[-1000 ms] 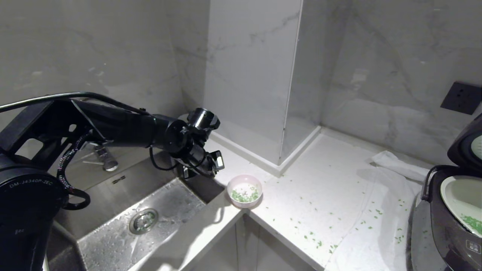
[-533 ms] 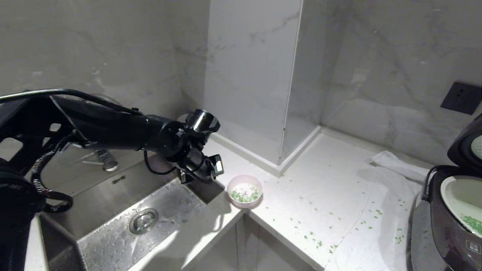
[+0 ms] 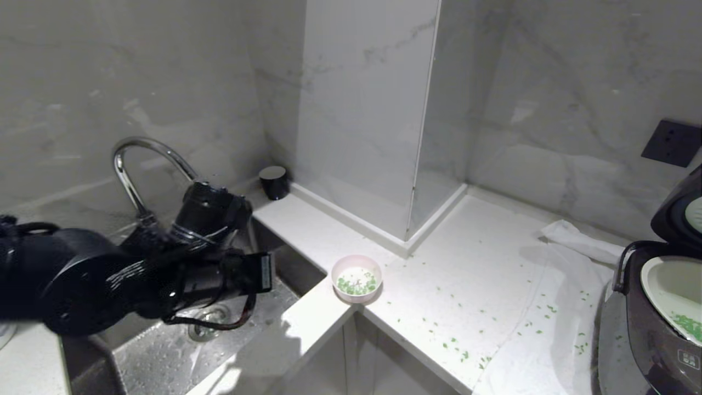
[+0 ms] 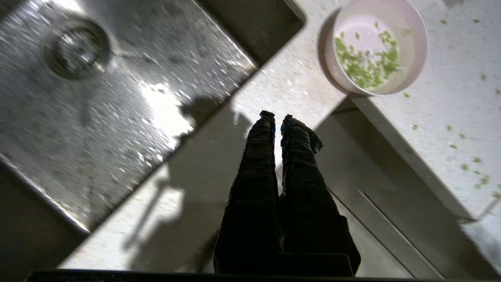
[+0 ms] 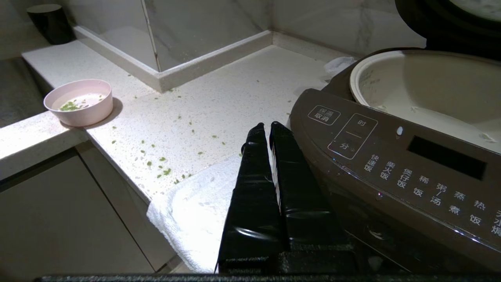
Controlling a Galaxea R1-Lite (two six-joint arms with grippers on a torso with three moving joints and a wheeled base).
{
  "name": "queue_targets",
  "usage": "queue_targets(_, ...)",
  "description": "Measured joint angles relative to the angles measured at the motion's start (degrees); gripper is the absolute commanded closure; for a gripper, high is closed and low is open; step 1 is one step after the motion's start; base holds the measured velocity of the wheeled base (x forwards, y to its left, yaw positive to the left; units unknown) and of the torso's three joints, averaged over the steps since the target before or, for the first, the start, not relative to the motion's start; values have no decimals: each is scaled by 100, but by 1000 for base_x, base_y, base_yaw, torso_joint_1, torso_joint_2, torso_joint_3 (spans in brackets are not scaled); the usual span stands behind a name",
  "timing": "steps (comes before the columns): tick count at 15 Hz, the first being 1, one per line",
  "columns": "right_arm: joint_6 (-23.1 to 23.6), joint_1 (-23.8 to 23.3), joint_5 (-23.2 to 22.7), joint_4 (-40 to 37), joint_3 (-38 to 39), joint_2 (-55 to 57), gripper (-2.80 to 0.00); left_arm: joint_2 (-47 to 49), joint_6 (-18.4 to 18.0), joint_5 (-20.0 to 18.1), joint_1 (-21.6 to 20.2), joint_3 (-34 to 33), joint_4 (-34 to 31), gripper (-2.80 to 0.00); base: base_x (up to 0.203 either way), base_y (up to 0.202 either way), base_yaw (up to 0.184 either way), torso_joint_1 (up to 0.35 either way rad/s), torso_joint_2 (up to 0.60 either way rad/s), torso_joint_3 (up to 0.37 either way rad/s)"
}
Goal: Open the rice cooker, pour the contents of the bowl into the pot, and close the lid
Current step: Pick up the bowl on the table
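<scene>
The pale pink bowl [image 3: 356, 278] [image 4: 375, 51] [image 5: 79, 102] stands upright on the counter corner by the sink, with green chopped bits [image 3: 355, 285] [image 4: 366, 62] inside. My left gripper [image 4: 277, 115] is shut and empty, over the counter strip beside the sink and short of the bowl. At the right edge the rice cooker [image 3: 658, 329] [image 5: 391, 164] has its lid [image 3: 677, 211] [image 5: 430, 23] raised. Its pot [image 3: 672, 291] [image 5: 422, 90] holds a few green bits [image 3: 688, 325]. The right gripper [image 5: 265, 126] is shut and empty, next to the cooker's front panel.
A steel sink [image 3: 159, 356] with a curved faucet [image 3: 137, 159] lies under my left arm [image 3: 109, 280]. A black cup [image 3: 273, 181] stands in the back corner. A white towel [image 3: 548, 340] lies beneath the cooker. Green bits [image 3: 455, 345] are scattered over the counter. A wall socket [image 3: 672, 141] sits upper right.
My left arm has drawn back from beside the bowl toward the lower left over the sink, uncovering the faucet and the black cup. Bowl and cooker have not moved.
</scene>
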State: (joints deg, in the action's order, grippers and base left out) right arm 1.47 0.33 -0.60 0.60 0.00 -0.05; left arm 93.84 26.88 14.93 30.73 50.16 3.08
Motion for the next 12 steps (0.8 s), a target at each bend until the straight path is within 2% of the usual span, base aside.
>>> queue_targets(2,0,0,0,0,0,0,0,-664,-340,419,0,-607,760,0,0,0,0,0,0,0)
queue_targets(4,1,0,2,0,0,0,0,-1390,-546,687,-108,-965,1029,0,0,0,0,0,0,0)
queue_targets(7,-1,0,0,0,0,0,0,-2368,-1013,1005,-760,-1343,1094,0,0,0,0,0,0,0)
queue_targets(9,1,0,2,0,0,0,0,-3077,-1247,1048,-1103,-1520,1071,0,0,0,0,0,0,0)
queue_targets(12,1,0,0,0,0,0,0,-4215,-1568,1075,-1580,-1655,680,0,0,0,0,0,0,0)
